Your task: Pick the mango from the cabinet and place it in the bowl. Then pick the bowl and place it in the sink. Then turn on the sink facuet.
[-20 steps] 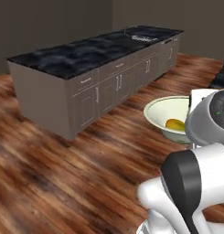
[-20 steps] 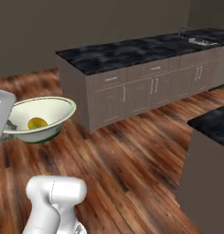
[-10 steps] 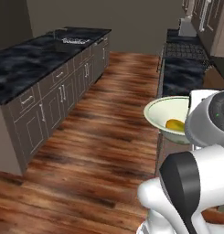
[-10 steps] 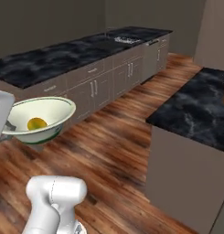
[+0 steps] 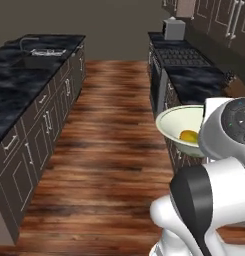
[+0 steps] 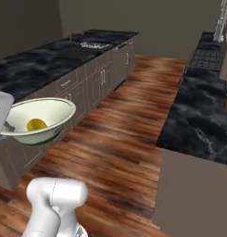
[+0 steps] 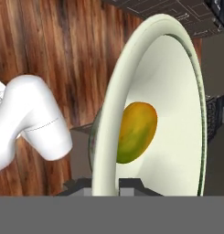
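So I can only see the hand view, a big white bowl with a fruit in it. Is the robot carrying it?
Observer: Yes, the bowl is lifted above the wooden floor, held at its rim by the gripper.
Operator: Where is the sink?
Observer: The sink is far ahead on the left, set in the long dark counter.
Operator: Anything on the other side?
Observer: A stove stands beyond a second dark counter.
Operator: Is the fruit safe?
Observer: The mango lies low inside the bowl.
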